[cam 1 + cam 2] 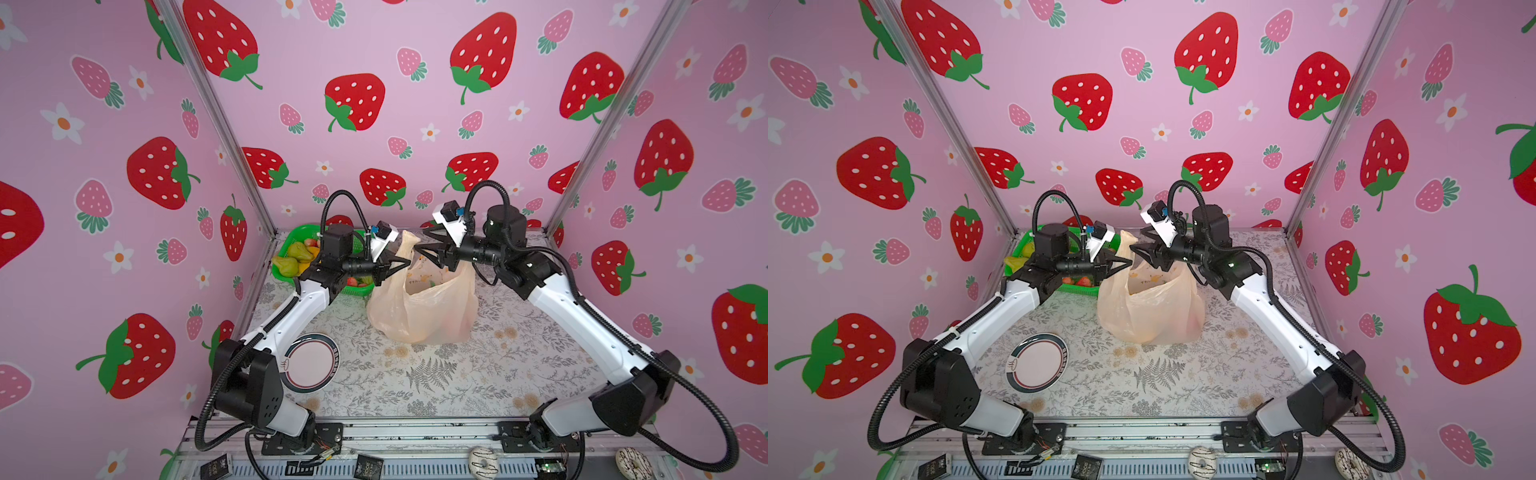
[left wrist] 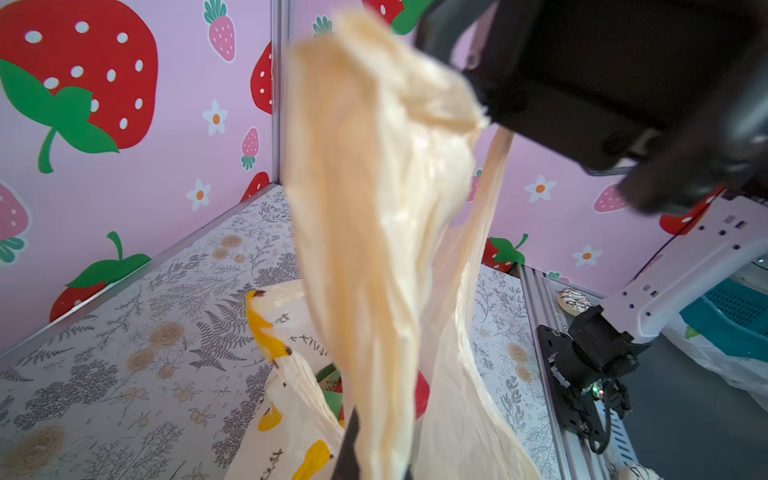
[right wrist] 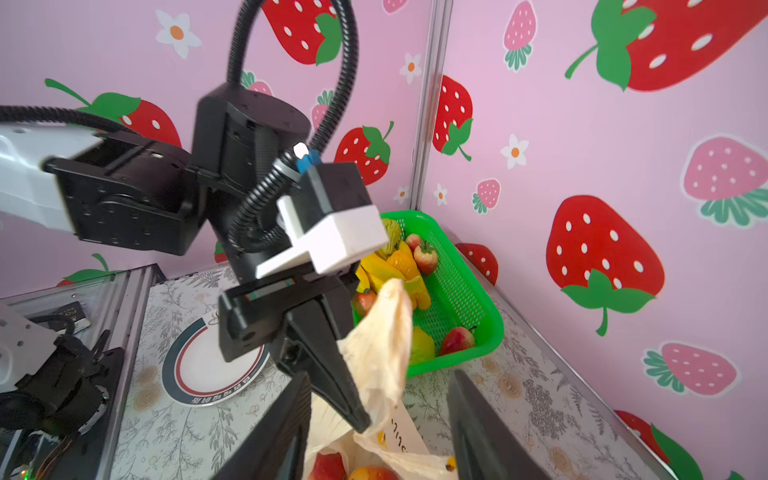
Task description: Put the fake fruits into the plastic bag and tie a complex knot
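**Left side has the handle, right side lets go**

The left fingers are clenched on one handle of the plastic bag. They pull that thin, crinkly peach film up into a short, broad, loosely folded loop above the bag's mouth. Facing them across the top of the bag, the right fingers stand apart and released, with nothing between them.

The bag itself sits slumped in the middle of the bench, on a grey fern-and-flower patterned cover, its mouth gaping open. Yellow bananas and dark characters are printed on the film; the writing is too small and creased for me to read.

Some glossy fake fruits show red and orange down inside the bag, mostly hidden by film. More fruit, yellow, green and red, lies in the green mesh basket at the back corner, partly covered by the left arm.

A round plate with a dark-and-red ringed rim lies flat near the left arm; its rim lettering is illegible.
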Tool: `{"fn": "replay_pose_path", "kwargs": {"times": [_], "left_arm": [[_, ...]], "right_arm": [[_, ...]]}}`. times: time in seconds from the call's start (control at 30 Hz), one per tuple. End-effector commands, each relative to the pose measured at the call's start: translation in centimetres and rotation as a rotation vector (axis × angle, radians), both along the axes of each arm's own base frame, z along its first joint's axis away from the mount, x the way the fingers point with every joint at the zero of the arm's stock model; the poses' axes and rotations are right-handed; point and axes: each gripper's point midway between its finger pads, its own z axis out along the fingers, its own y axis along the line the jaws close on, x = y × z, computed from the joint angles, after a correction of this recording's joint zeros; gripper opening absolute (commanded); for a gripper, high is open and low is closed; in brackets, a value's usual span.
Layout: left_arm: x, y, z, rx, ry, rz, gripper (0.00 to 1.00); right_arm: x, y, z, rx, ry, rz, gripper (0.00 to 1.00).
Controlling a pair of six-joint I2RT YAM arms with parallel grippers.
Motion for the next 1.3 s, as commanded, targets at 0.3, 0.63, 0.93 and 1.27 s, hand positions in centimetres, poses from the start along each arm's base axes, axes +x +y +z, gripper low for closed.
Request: {"fn": "replay_pose_path", "kwargs": {"times": [0.3,0.63,0.93,1.27], "left_arm": [[0.4,0.4,1.5,-0.025,-0.021,0.061,0.00],[0.0,0.5,1.9,-0.029,-0.030,0.058,0.00],[-0.2,0.5,1.8,-0.024,-0.033,0.048,0.00],[-0.3,0.4,1.6,-0.020,-0.033,0.035,0.00]], "right_arm": [[-3.9,-5.2,2.7,0.051,-0.086,-0.108,0.84],[-0.3,-10.8,-4.3,0.130,0.029,-0.153,0.95],[1.3,-9.5,-8.0,0.151,-0.005,0.041,0.87],[2.5,-8.2,-8.7,0.171,-0.011,0.161,0.53]]}}
